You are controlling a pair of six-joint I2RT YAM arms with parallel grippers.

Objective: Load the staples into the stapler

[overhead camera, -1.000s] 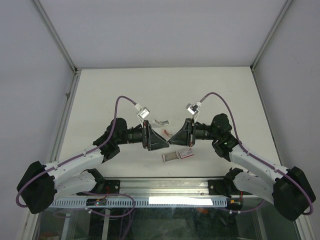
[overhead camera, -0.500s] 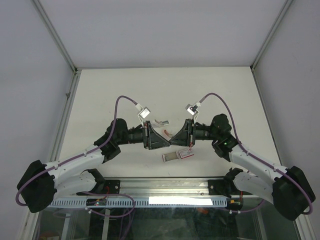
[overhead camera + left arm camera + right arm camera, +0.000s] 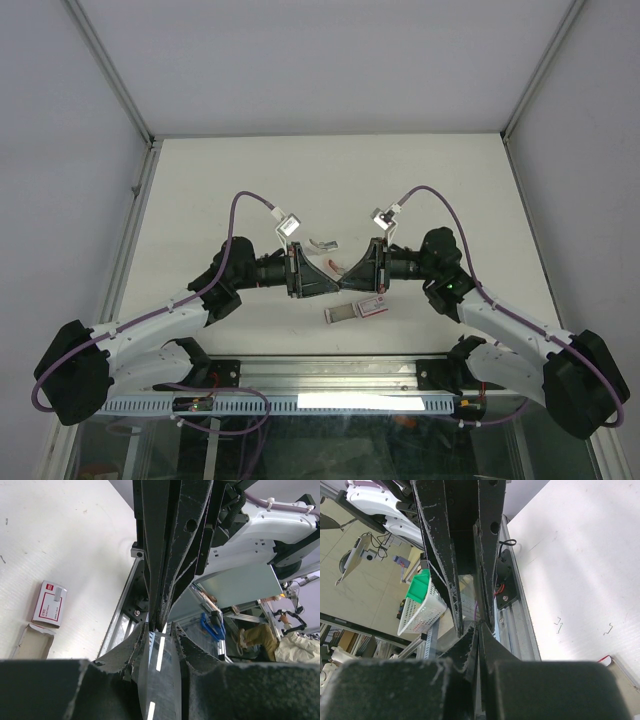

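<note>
The 2 tips meet mid-way across the tabletop [image 3: 230, 170] — right gripper [image 3: 346, 282] pressed together, left gripper [image 3: 336, 288] narrow, grip not determinable — staples possibly pinched there, their box [image 3: 372, 307] lying just toward the near edge, nearer the right arm.

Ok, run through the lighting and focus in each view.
Top external: even, soft light, sharp throughout, one glare strip on the front rail. Left wrist: own fingers dark and blurred up close, staple box crisp. Right wrist: near pads blurred, table brightly lit, almost washed out.
</note>
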